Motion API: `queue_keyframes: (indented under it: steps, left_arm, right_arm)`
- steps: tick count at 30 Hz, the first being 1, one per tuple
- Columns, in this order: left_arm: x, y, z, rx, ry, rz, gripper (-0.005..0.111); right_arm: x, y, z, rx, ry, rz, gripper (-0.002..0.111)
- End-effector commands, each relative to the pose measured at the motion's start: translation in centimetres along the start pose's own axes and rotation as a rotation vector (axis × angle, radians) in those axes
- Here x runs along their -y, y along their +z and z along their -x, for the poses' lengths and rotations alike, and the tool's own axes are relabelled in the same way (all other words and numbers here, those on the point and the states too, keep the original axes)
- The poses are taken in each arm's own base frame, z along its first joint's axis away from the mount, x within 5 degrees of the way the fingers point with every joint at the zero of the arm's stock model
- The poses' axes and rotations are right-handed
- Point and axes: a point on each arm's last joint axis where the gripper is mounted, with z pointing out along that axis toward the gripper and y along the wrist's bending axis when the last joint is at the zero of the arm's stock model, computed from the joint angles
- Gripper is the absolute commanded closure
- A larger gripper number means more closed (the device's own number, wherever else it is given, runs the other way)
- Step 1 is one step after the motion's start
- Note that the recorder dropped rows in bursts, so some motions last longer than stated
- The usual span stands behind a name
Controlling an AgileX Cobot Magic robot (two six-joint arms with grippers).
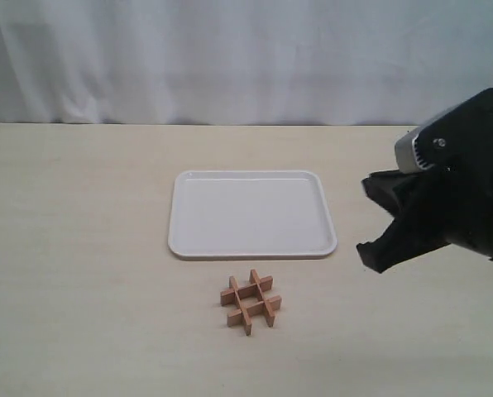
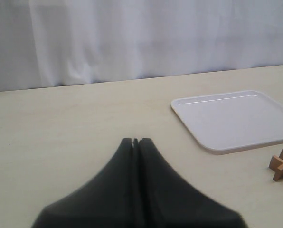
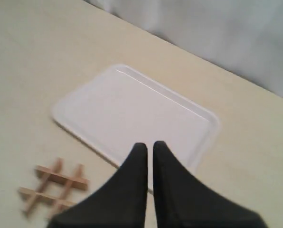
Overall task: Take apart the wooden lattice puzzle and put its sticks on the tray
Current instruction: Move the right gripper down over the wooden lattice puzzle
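"Reaching for the wooden lattice puzzle (image 1: 251,302), which arm was nearer?"

"The right gripper (image 3: 148,146), I judged: tips nearly together, empty. The puzzle lay flat just beside the tray (image 1: 230,252), left of and below that claw."

This looks like a robotics lab bench set up for recording, not a lived-in room. A pale wood-grain tabletop (image 1: 81,248) runs back to a plain white curtain (image 1: 230,58) that closes off the whole background. On it lie a white tray (image 1: 246,215) and a small wooden lattice puzzle (image 1: 251,302), and a black robot arm (image 1: 470,165) reaches in from the side
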Motion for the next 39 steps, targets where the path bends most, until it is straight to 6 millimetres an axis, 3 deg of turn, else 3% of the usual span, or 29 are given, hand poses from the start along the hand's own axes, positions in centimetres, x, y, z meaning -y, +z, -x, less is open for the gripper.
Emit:
queue_keyframes:
  steps: [1,6,9,13,17,23,28,30,34,39]
  left_arm:
    - [0.0,0.0,0.0,0.009,-0.004,0.0,0.107]
    - [0.0,0.0,0.0,0.009,-0.004,0.0,0.107]
    - [0.0,0.0,0.0,0.009,-0.004,0.0,0.107]
    - [0.0,0.0,0.0,0.009,-0.004,0.0,0.107]
    - [0.0,0.0,0.0,0.009,-0.004,0.0,0.107]
    - [0.0,0.0,0.0,0.009,-0.004,0.0,0.107]
    - [0.0,0.0,0.0,0.009,-0.004,0.0,0.107]
    - [0.0,0.0,0.0,0.009,-0.004,0.0,0.107]
    - [0.0,0.0,0.0,0.009,-0.004,0.0,0.107]
    - [0.0,0.0,0.0,0.009,-0.004,0.0,0.107]
  right_arm:
    - [2.4,-0.7,-0.1,-0.157,-0.131,-0.35,0.104]
    - [4.2,-1.9,-0.2,-0.358,-0.099,-0.552,0.104]
    - [3.6,-1.5,-0.2,-0.518,-0.045,-0.455,0.104]
    - [0.8,0.1,0.4,-0.726,0.134,-0.143,0.104]
    - [-1.0,1.8,0.2,-0.79,0.202,0.037,0.104]
    - [-3.9,5.0,-1.9,-0.916,0.281,0.274,0.104]
    - [-4.5,7.3,-3.7,-0.989,0.286,0.277,0.103]
    - [-4.6,8.0,-4.2,-0.989,0.283,0.273,0.097]
    - [-4.7,8.8,-4.6,-0.972,0.253,0.281,0.087]
    - [-5.5,9.3,-5.2,-1.0,0.208,0.29,0.087]
